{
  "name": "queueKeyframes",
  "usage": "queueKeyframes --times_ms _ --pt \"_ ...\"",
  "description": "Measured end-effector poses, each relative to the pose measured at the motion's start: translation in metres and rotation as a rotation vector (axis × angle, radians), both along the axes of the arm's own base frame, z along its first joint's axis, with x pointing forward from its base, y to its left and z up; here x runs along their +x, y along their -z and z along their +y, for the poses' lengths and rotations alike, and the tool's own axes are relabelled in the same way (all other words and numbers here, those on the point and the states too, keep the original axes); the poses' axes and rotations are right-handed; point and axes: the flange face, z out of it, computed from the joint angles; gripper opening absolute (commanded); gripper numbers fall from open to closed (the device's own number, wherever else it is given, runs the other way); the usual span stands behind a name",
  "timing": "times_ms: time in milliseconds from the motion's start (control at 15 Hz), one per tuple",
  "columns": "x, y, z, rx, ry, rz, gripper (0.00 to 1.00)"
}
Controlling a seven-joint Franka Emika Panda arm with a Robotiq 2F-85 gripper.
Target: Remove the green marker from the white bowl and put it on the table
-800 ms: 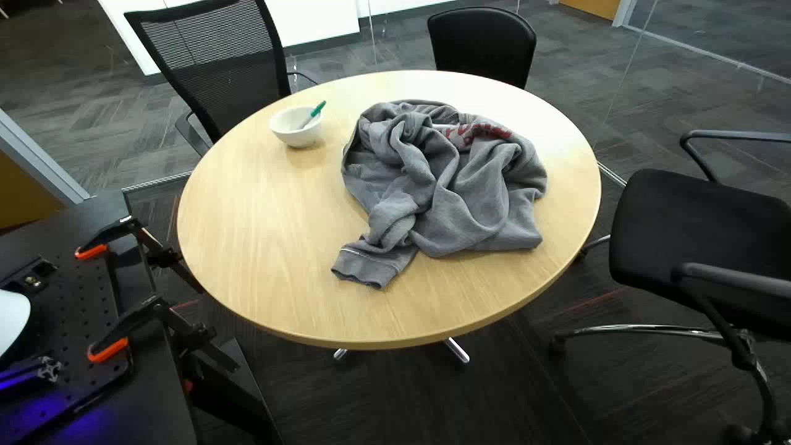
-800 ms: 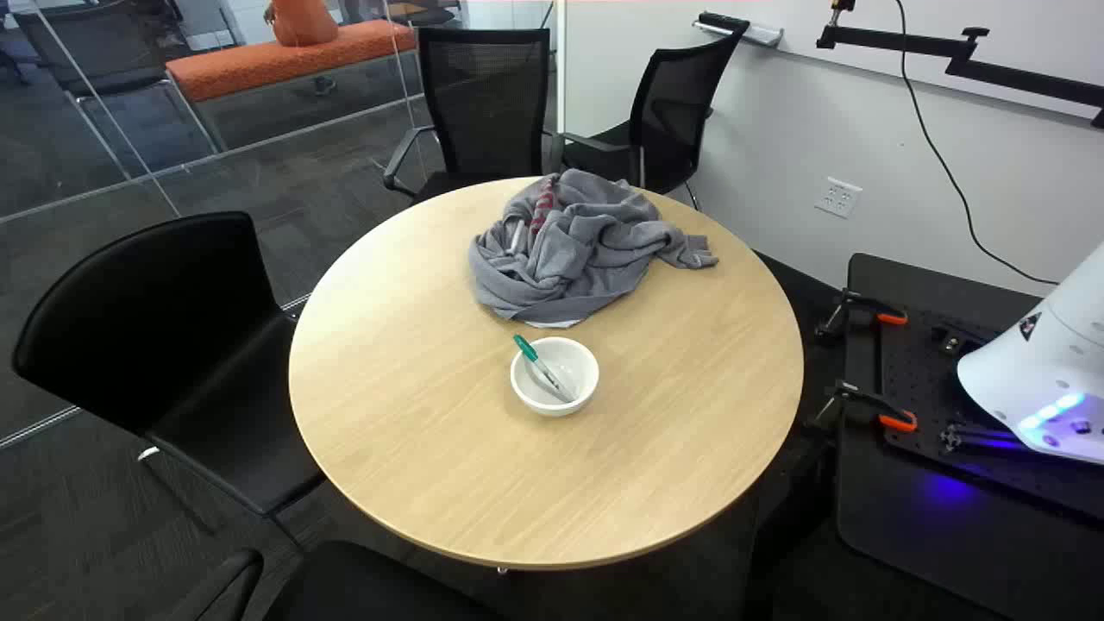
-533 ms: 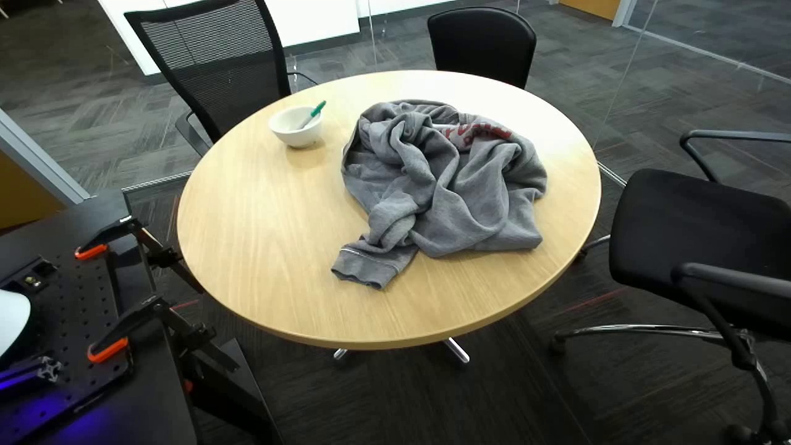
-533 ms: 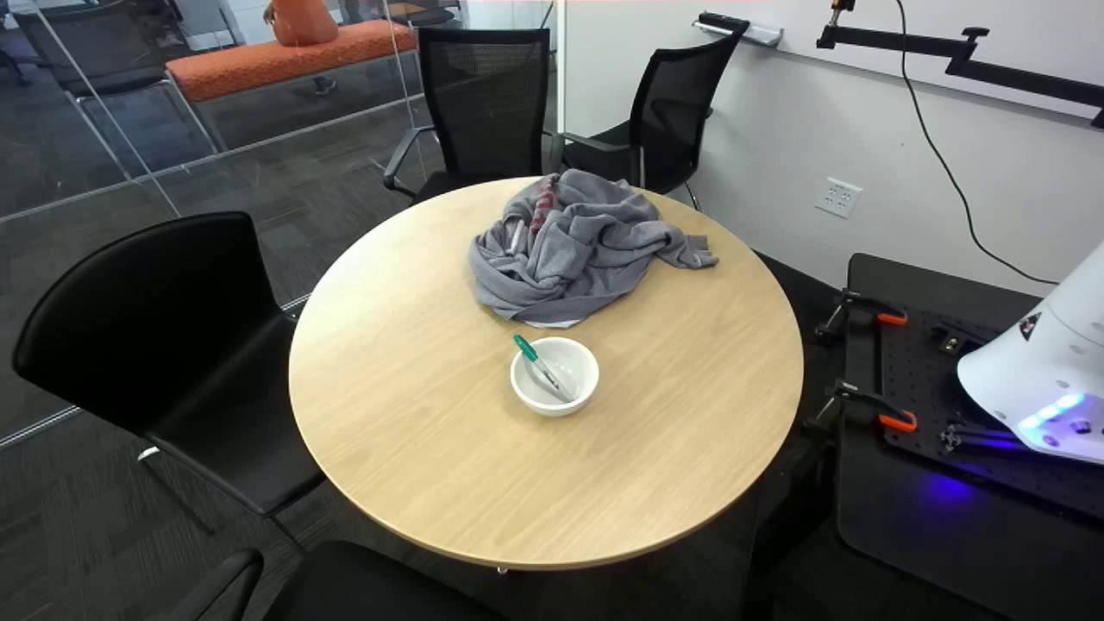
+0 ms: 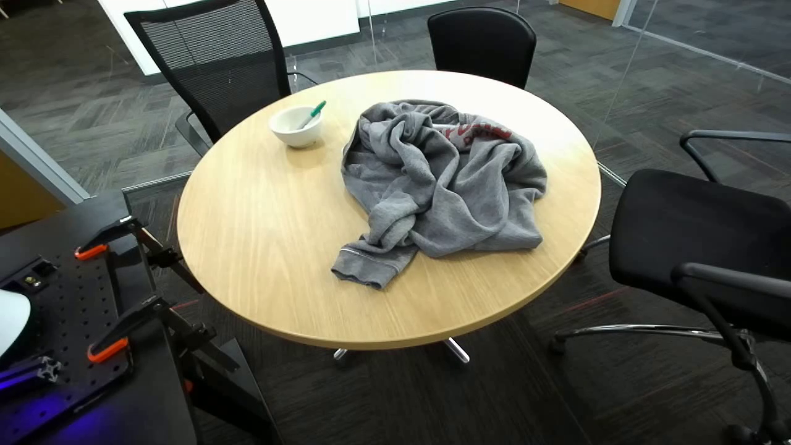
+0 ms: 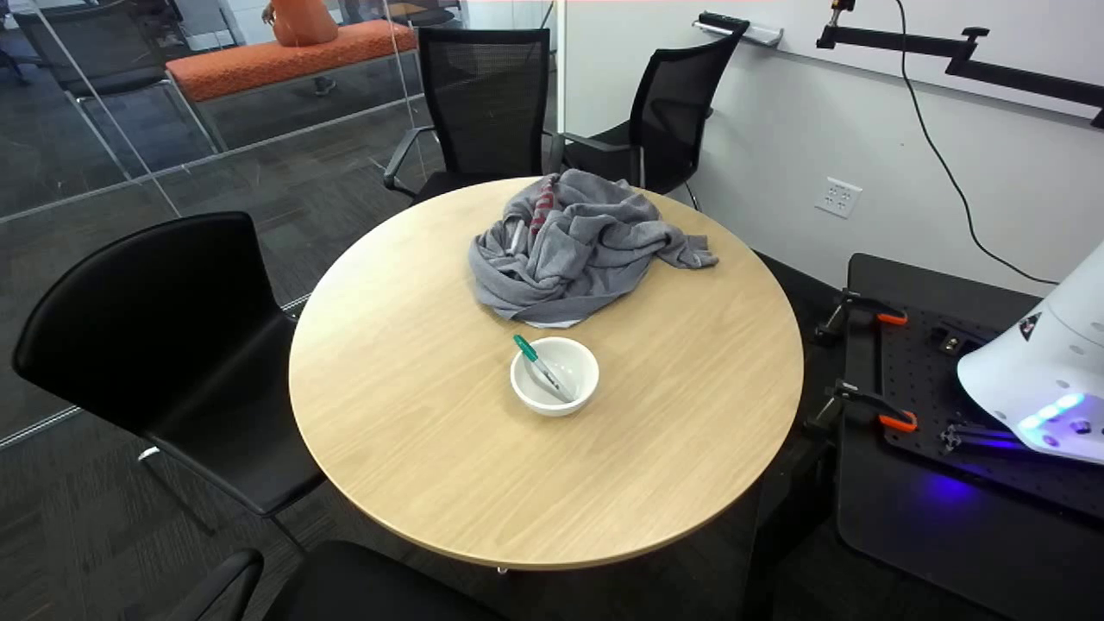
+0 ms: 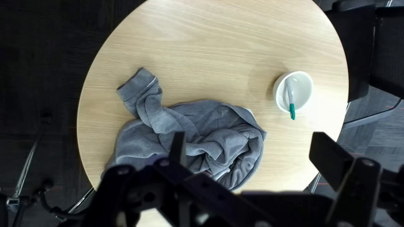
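The green-capped marker [image 5: 318,110] leans in the white bowl [image 5: 289,131], its green cap sticking out over the rim. The same marker [image 6: 527,349] and bowl [image 6: 552,408] show in the other viewpoint, on the round wooden table [image 6: 414,448]. In the wrist view the marker [image 7: 291,109] and bowl [image 7: 303,88] are at the upper right, beyond the fingertips. My gripper [image 7: 249,135] is open and empty, its two dark fingers wide apart high above the table. The gripper is out of view in both exterior views.
A crumpled grey sweatshirt [image 5: 445,179] covers much of the table beside the bowl and lies under the gripper in the wrist view [image 7: 202,126]. Black chairs [image 6: 483,103] surround the table. The white arm base [image 6: 1044,371] stands on a black stand with orange-tipped clamps [image 6: 897,421].
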Motion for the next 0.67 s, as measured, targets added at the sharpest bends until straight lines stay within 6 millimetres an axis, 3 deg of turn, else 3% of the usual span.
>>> queueKeyframes --times_ms 333,667 --pt "0.002 0.002 0.007 -0.012 -0.008 0.005 1.00" --pt "0.014 0.026 0.051 -0.056 -0.073 0.006 1.00"
